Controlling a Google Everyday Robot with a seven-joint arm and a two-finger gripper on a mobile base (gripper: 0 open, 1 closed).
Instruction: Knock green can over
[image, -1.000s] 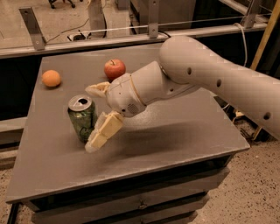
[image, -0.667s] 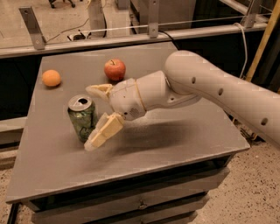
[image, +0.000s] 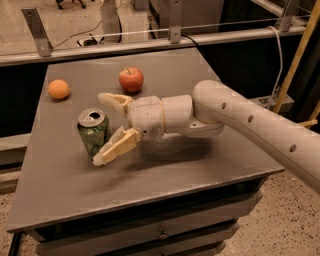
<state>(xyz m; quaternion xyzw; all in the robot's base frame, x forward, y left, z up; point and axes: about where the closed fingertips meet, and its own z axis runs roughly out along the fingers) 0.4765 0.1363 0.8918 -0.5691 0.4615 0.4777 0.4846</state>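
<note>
The green can (image: 93, 131) stands upright on the grey table (image: 200, 75), left of middle, its silver top with pull-tab showing. My gripper (image: 102, 128) is open, reaching in from the right. Its two cream fingers straddle the can's right side: one fingertip (image: 104, 97) is behind the can, the other (image: 100, 159) lies in front of the can's base. The white arm (image: 240, 117) stretches across the right half of the table. Whether a finger touches the can I cannot tell.
A red apple (image: 131, 79) sits behind the gripper. An orange (image: 58, 89) lies at the back left. A metal rail (image: 150, 42) with posts runs along the table's far edge. The table's front edge is well below the can.
The arm has stretched out lower and flatter over the table and the wrist has moved a little. The can still stands upright in the same spot between the open fingers.
</note>
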